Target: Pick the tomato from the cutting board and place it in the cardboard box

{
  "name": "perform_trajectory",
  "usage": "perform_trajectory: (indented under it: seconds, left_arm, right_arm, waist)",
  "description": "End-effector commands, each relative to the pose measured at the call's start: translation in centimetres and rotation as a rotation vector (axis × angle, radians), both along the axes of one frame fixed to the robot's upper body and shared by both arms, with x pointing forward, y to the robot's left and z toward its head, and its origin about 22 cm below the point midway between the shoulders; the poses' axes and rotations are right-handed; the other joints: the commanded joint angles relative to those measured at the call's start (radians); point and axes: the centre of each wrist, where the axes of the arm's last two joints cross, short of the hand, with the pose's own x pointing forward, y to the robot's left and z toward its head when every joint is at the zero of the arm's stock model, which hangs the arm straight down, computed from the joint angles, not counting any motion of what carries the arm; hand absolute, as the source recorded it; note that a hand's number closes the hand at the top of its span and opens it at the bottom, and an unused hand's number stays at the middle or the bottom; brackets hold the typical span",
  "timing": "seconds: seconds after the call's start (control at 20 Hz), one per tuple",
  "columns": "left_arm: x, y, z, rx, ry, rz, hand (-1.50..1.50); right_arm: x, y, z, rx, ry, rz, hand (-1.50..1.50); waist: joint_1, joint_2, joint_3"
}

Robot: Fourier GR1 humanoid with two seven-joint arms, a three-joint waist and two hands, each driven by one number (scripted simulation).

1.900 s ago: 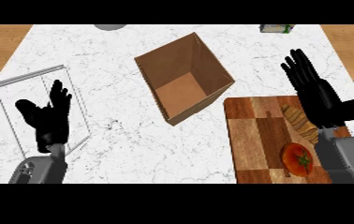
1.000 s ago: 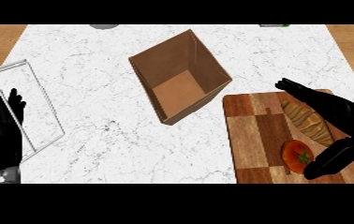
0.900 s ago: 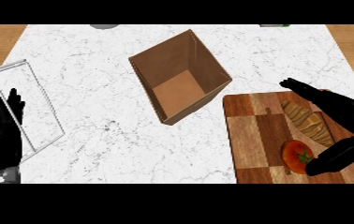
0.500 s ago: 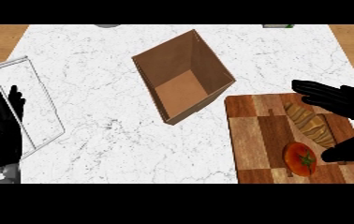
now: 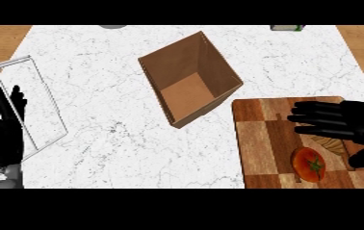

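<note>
The tomato (image 5: 309,164) is sitting on the cutting board (image 5: 265,142), right of the cardboard box (image 5: 188,82). The right hand (image 5: 331,121) is hovering just above it, fingers spread, grasping nothing. Round, smooth and soft-skinned, it probably wants cupping around its sides. The left hand (image 5: 10,128) is resting unclenched at the tabletop's left edge.

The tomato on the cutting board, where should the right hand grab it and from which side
Probably from above, fingers and thumb curling round the tomato's round sides. It sits stem-up beside a bread loaf on the cutting board, and the right hand hovers just behind it.
</note>
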Motion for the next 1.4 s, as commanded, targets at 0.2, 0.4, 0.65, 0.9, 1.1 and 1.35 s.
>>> perform_trajectory:
  seconds: [0.2, 0.4, 0.65, 0.9, 1.1, 1.35]
  left_arm:
    - [2.1, 0.4, 1.0, 0.136, 0.144, -0.076, 0.0]
    - [0.8, 0.5, 1.0, 0.111, 0.176, -0.125, 0.0]
    - [0.3, 0.3, -0.4, 0.114, 0.166, -0.119, 0.0]
    - [0.2, 0.7, -0.8, 0.112, 0.171, -0.102, 0.0]
    - [0.6, 0.8, -0.8, 0.11, 0.173, -0.098, 0.0]
    - [-0.1, 1.7, -0.6, 0.113, 0.184, -0.088, 0.0]
  right_arm:
    - [-0.3, 1.9, -3.3, -0.112, -0.02, 0.124, -1.5]
    - [0.6, 2.0, -3.2, -0.13, -0.028, 0.124, -1.5]
    - [1.0, 0.7, -4.9, -0.133, -0.026, 0.118, -1.5]
    - [-0.3, 0.7, -5.6, -0.117, 0.013, 0.172, -1.5]
    - [-0.5, 0.5, -5.6, -0.093, 0.043, 0.214, -1.5]
    - [-1.6, 1.1, -5.7, -0.064, 0.036, 0.252, -1.5]
  waist:
    - [-0.028, 0.001, -0.001]
    - [-0.013, -0.002, -0.001]
    - [-0.011, 0.001, -0.001]
    - [-0.028, -0.002, -0.001]
    - [-0.034, -0.002, -0.002]
    - [-0.033, -0.003, -0.001]
